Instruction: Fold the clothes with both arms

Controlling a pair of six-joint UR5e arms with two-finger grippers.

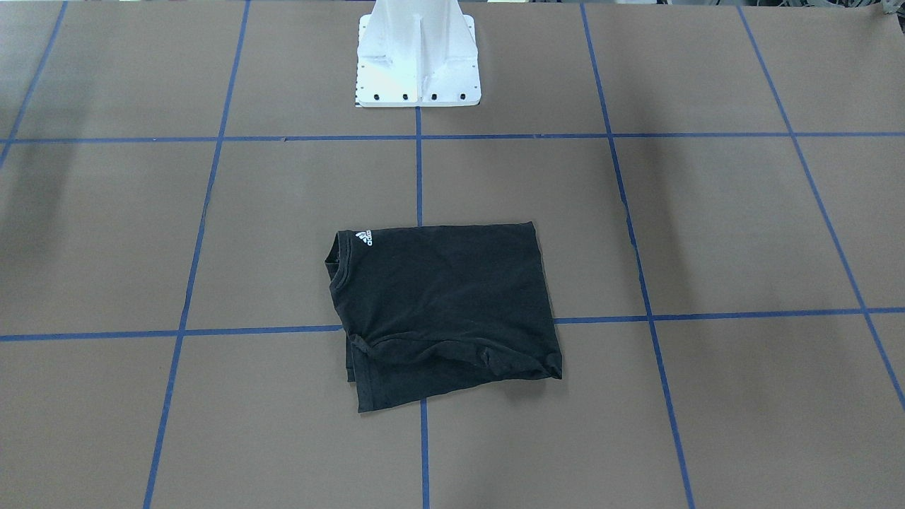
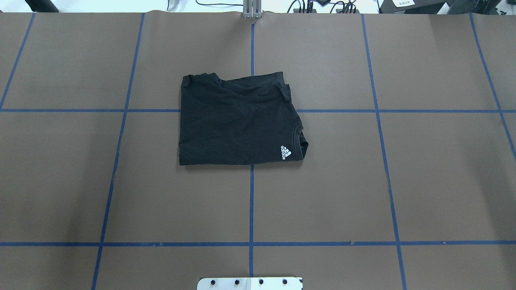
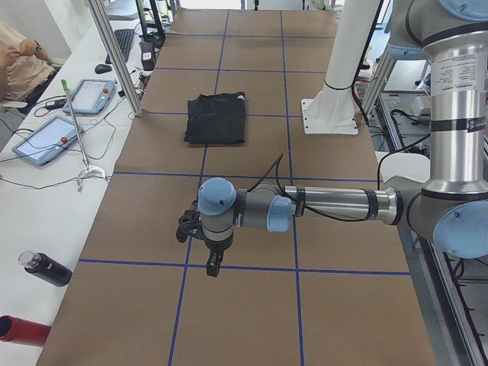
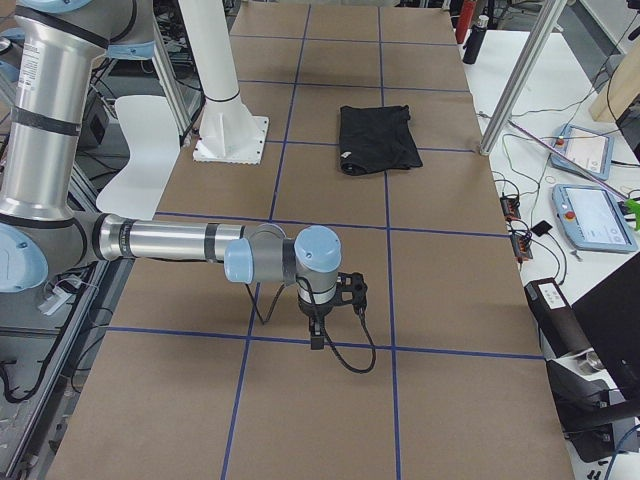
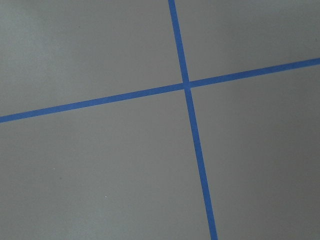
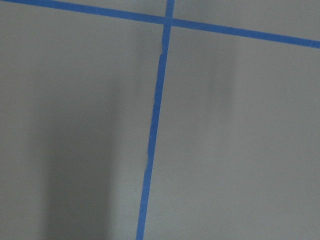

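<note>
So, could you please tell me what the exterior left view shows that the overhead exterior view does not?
Only exterior left: the left arm stretched low over the table, the left gripper pointing down, and a side bench with two tablets and a dark bottle. Only overhead: the white Adidas logo on the black T-shirt, and cables past the far edge. Both: that folded T-shirt lying on the table with blue tape lines, no arm touching it, and the white pedestal base.
</note>
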